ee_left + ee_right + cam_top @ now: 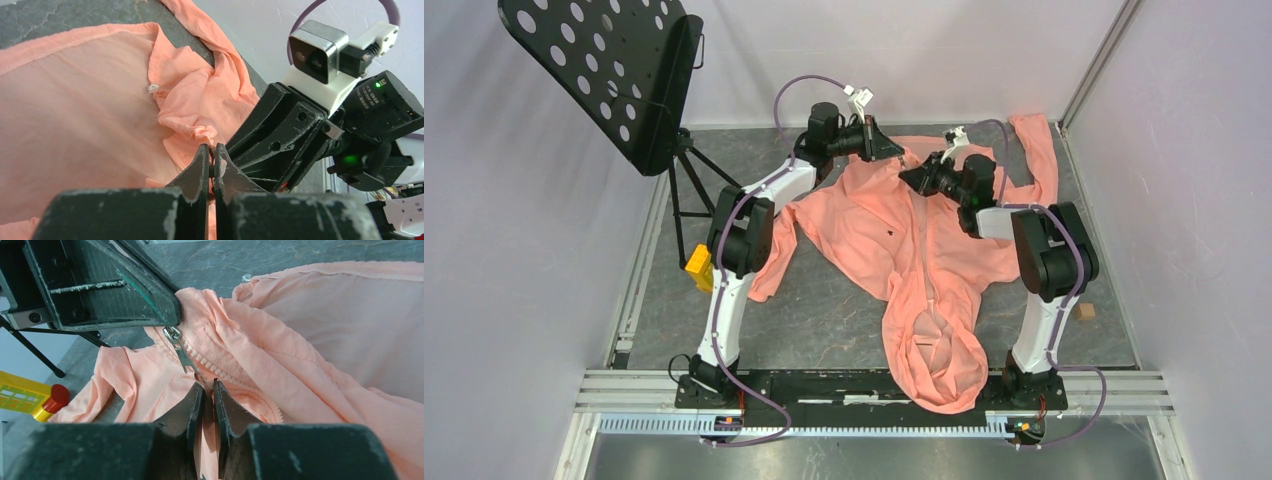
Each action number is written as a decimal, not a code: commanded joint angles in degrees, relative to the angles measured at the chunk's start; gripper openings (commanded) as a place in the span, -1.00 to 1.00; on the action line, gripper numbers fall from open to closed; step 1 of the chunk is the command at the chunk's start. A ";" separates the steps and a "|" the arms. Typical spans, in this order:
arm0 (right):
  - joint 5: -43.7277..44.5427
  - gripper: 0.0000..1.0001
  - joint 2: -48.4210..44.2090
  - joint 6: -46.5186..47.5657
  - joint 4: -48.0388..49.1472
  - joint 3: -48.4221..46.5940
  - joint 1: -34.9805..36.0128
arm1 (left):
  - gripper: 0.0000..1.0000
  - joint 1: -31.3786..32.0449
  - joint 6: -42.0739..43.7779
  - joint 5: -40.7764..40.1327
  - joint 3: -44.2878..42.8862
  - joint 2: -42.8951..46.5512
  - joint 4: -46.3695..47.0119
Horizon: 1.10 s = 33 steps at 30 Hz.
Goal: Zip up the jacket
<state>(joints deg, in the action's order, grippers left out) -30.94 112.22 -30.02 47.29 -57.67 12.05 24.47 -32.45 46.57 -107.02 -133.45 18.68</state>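
The salmon-pink jacket (864,215) is spread flat, hood (939,365) laid toward the near edge, sleeves splayed, zipper pull (180,347) seen at the bunched hem

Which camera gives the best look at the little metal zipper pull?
The right wrist view: the zipper pull lies sharp and close, just ahead of the right gripper. The top view shows only the pale zipper strip; the left wrist view hides it.

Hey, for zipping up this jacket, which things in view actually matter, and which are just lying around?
Part of the job: jacket, zipper pull, left gripper, right gripper.

Just lying about: black music stand, yellow and red object, small brown block.
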 commanded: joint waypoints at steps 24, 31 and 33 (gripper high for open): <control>5.72 -0.99 -4.34 13.95 -27.36 -3.29 -1.55 | -0.95 -2.83 7.27 -0.17 -14.35 0.27 -9.73; 7.59 -0.99 -11.27 18.52 -22.70 7.04 -0.47 | -0.95 -2.94 7.93 2.45 -12.07 1.53 -9.28; 9.12 -0.99 -12.28 19.82 -22.12 6.68 1.06 | -0.95 -2.95 8.90 2.93 -10.18 2.65 -8.81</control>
<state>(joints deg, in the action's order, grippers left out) -26.04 100.29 -14.96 31.14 -53.63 12.05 24.03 -25.52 49.50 -118.24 -135.39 3.03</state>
